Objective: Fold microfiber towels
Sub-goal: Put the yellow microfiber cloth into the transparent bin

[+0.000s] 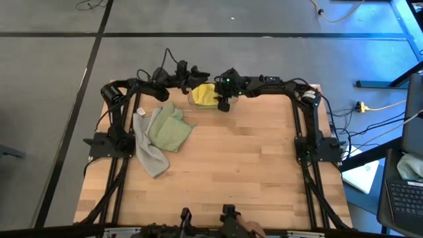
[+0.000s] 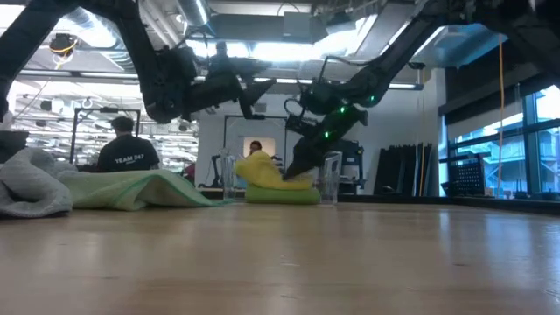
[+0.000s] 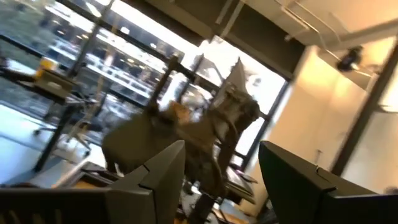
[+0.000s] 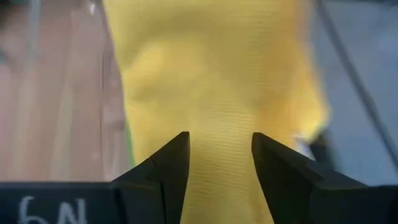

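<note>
Right gripper [image 4: 221, 163] fingers apart astride yellow towel [image 4: 217, 81] in bin [image 1: 193, 100], left gripper [image 3: 221, 180] open, raised.

Readable text, two spots only. Person [image 2: 128, 149] in the room beyond the table, back turned: white print on the dark shirt reads "TEAM", followed by digits that look like "747". Right gripper [image 4: 221, 162] body: white handwritten marks near its own fingers, looks like "6A", cut off, uncertain. Nothing else legible.
</note>
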{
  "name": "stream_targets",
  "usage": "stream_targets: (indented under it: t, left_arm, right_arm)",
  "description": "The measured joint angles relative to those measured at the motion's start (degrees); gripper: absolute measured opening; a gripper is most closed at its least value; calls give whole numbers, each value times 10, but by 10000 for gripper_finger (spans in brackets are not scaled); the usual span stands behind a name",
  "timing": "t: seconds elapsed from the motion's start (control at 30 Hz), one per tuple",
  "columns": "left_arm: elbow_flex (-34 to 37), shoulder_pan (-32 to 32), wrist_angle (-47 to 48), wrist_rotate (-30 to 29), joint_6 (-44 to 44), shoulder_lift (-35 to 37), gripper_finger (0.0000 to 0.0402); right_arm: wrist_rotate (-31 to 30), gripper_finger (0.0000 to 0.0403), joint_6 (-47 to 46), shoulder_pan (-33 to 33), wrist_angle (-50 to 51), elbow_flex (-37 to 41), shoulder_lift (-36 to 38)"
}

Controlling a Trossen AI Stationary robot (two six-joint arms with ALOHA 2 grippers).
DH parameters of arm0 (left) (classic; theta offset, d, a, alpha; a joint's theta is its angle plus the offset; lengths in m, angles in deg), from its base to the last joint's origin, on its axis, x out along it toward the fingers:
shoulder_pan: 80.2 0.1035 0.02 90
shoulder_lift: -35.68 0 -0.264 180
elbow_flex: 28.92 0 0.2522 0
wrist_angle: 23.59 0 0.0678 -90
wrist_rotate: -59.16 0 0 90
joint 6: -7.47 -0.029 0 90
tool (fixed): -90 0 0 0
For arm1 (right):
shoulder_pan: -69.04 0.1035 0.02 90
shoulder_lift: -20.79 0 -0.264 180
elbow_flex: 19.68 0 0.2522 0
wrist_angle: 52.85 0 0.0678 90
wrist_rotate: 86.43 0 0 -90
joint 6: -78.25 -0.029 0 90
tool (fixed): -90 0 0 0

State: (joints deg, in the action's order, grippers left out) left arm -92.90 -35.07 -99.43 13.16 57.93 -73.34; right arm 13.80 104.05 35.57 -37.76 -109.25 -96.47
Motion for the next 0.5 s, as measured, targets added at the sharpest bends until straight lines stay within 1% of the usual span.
stream_targets:
  t: [0.07,0.3,0.4,0.5]
  left_arm:
    - [0,-7,0,5,-1,6,197]
    - [0,-35,0,17,-41,15,197]
    - [0,-44,0,27,-57,15,197]
    - [0,-52,0,35,-61,15,197]
  right_arm:
    - [-10,177,1,0,-6,0,23]
    - [-5,177,0,4,-17,-1,94]
    - [-4,177,0,7,-17,-2,110]
    - [-3,177,-1,8,4,-2,114]
